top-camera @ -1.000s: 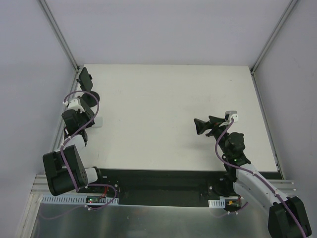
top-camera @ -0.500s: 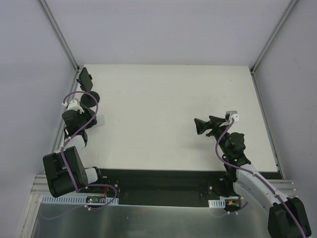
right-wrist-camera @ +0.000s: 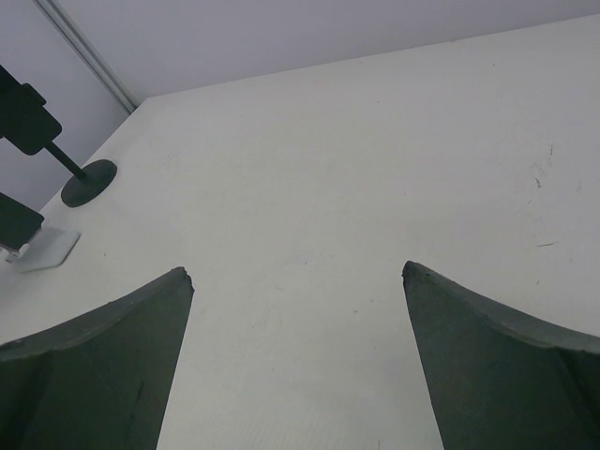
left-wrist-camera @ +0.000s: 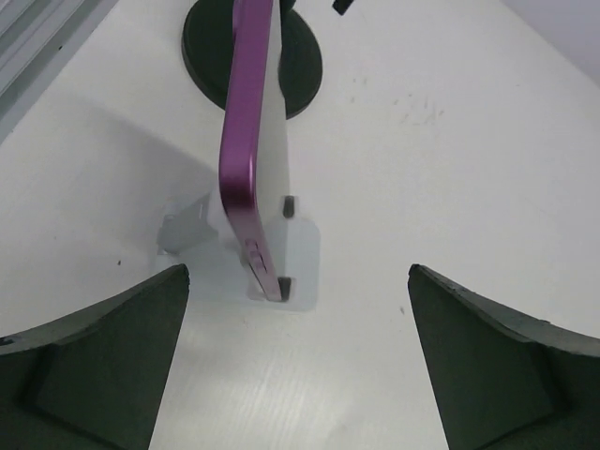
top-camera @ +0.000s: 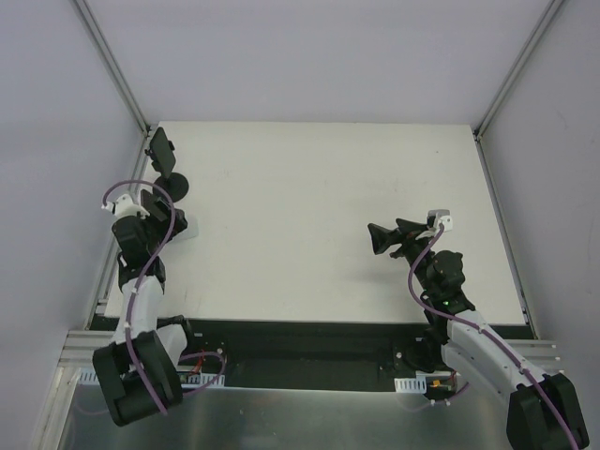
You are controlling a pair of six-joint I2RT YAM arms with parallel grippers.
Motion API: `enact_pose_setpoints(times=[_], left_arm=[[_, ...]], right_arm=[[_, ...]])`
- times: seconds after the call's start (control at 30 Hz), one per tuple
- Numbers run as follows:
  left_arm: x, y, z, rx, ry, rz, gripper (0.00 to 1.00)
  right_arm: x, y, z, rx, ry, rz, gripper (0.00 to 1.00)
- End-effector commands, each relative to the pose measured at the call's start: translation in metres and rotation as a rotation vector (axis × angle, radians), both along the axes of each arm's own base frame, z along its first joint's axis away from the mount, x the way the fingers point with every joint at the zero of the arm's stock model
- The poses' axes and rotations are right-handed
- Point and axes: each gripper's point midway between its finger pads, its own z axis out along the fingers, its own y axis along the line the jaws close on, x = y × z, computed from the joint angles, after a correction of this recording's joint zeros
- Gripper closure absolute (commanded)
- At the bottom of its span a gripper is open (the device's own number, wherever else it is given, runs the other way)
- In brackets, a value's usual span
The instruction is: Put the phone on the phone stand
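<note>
The purple phone stands on edge, leaning back on the white phone stand, its lower edge against the stand's small black tabs. My left gripper is open just in front of it, both dark fingers wide apart and clear of the phone, with nothing between them. From above, the stand sits at the table's left edge beside the left arm. My right gripper hangs open and empty over the right half of the table. In the right wrist view, the stand's base plate shows far off at the left.
A black holder on a pole with a round black base stands right behind the phone, near the table's far left corner. An aluminium rail runs along the table's left edge. White walls enclose the table.
My left gripper has opened from nearly shut, letting go of the phone, which stays on the stand. The left arm has drawn back a little. The right arm has not moved.
</note>
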Motion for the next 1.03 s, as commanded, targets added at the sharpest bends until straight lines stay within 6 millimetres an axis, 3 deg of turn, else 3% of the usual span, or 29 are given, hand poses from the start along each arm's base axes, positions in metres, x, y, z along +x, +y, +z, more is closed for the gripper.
enact_pose_setpoints(times=[0.0,0.03,0.13,0.3,0.4,0.43,0.5,0.53,0.63,0.67,0.7,0.73,0.77,0.8,0.83,0.9,0.93,1.0], left_arm=[[-0.026,-0.008,0.003,-0.111,-0.003,0.075,0.01],[-0.031,-0.010,0.015,-0.104,-0.043,0.077,0.01],[-0.049,-0.014,0.005,-0.161,-0.001,0.132,0.01],[-0.050,-0.037,0.004,-0.312,-0.005,0.098,0.03],[-0.043,-0.066,0.018,-0.307,-0.007,-0.032,0.06],[-0.041,-0.088,0.028,-0.282,-0.010,-0.119,0.06],[-0.042,-0.111,0.036,-0.267,-0.016,-0.198,0.06],[-0.045,-0.133,0.043,-0.272,-0.020,-0.273,0.06],[-0.050,-0.165,0.061,-0.272,-0.047,-0.378,0.06],[-0.056,-0.186,0.066,-0.273,-0.047,-0.451,0.06],[-0.059,-0.196,0.073,-0.266,-0.059,-0.496,0.06],[-0.060,-0.207,0.090,-0.235,-0.095,-0.553,0.06],[-0.071,-0.230,0.099,-0.216,-0.109,-0.655,0.06],[-0.074,-0.241,0.106,-0.191,-0.120,-0.701,0.06],[-0.078,-0.252,0.128,-0.142,-0.177,-0.768,0.06],[-0.096,-0.282,0.146,-0.103,-0.216,-0.904,0.06],[-0.099,-0.289,0.170,-0.069,-0.285,-0.946,0.06],[-0.118,-0.306,0.196,-0.059,-0.364,-1.043,0.05]], right_arm=[[-0.001,0.002,0.019,0.036,-0.064,0.013,0.03],[0.000,0.001,0.019,0.033,-0.064,0.010,0.03],[0.000,0.001,0.018,0.031,-0.059,0.011,0.04],[0.001,0.001,0.016,0.023,-0.033,0.008,0.04],[0.002,-0.002,0.017,0.022,-0.006,-0.013,0.03],[0.003,-0.004,0.017,0.023,0.001,-0.023,0.03],[0.003,-0.015,0.019,0.045,0.035,-0.090,0.03],[0.003,-0.018,0.020,0.057,0.049,-0.111,0.03],[-0.007,-0.030,0.028,0.046,0.076,-0.155,0.03],[-0.018,-0.038,0.021,0.016,0.121,-0.175,0.03],[-0.022,-0.048,0.038,0.012,0.103,-0.215,0.03],[-0.029,-0.055,0.043,-0.006,0.106,-0.236,0.03],[-0.045,-0.065,0.034,-0.043,0.157,-0.257,0.03],[-0.054,-0.072,0.042,-0.051,0.155,-0.271,0.03],[-0.070,-0.079,0.047,-0.082,0.186,-0.275,0.03],[-0.095,-0.090,0.065,-0.074,0.153,-0.278,0.03],[-0.112,-0.096,0.072,-0.083,0.163,-0.273,0.04],[-0.133,-0.108,0.085,-0.075,0.126,-0.293,0.04]])
